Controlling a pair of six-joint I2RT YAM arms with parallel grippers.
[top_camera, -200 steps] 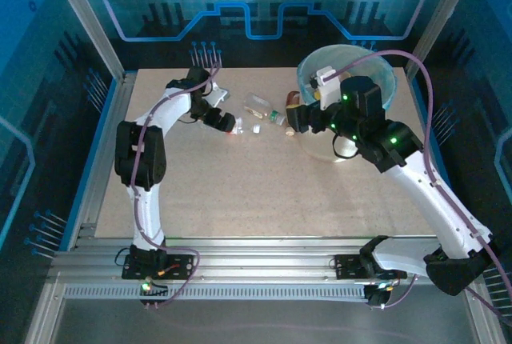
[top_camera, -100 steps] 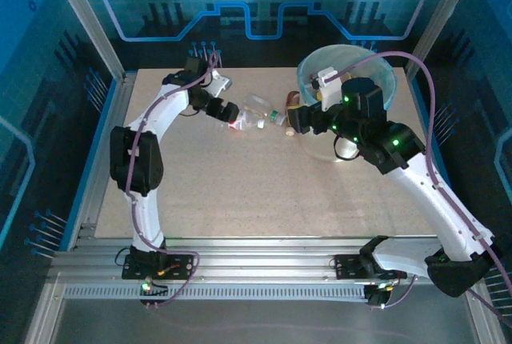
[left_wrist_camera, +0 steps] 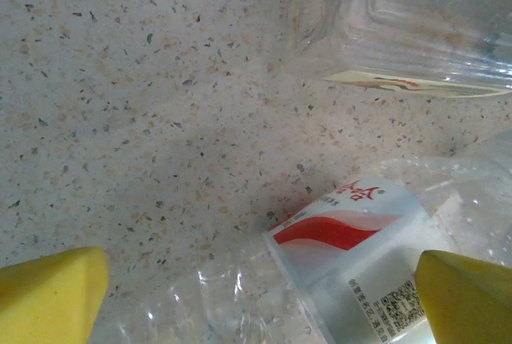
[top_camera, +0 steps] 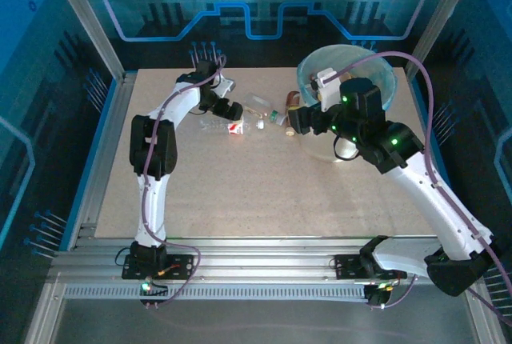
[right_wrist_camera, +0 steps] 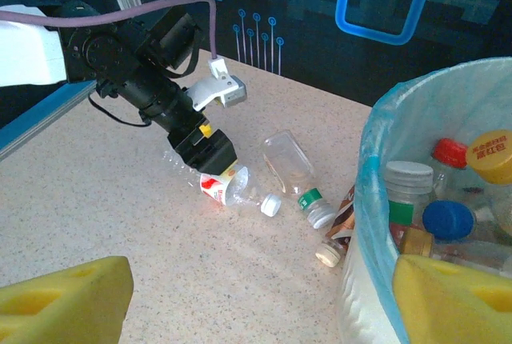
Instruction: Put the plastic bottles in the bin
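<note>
- Worktop (top_camera: 264, 200): speckled and flat. All loose items lie on its far half.
- Right hand (right_wrist_camera: 264, 300): fingers spread wide with nothing between them. It hovers above the worktop, just beside the bin's left wall.
- Left hand (left_wrist_camera: 256, 304): fingers (left_wrist_camera: 48, 296) are wide apart and straddle the red-and-white-label bottle (left_wrist_camera: 352, 232). They are not closed on it.
- That bottle lies on its side on the worktop, its white cap toward the bin. It is clear and looks empty.
- Handling, judged: very light, with thin walls that dent under a squeeze. It is slick and likely to roll. The best hold is across the labelled mid-body with moderate pressure. The cap end is too narrow.
- Green-banded bottle (right_wrist_camera: 292, 164): clear, on its side, just beyond the first bottle.
- Brown-label bottle (right_wrist_camera: 342, 220): lies close against the foot of the bin, cream cap toward the near side.
- Bin (right_wrist_camera: 376, 132): far right, with a blue liner over the rim. The bottles inside (right_wrist_camera: 450, 156) show red, yellow, blue and white caps.
- Judged: three bottles remain on the worktop, and the lift must clear a high rim.
</note>
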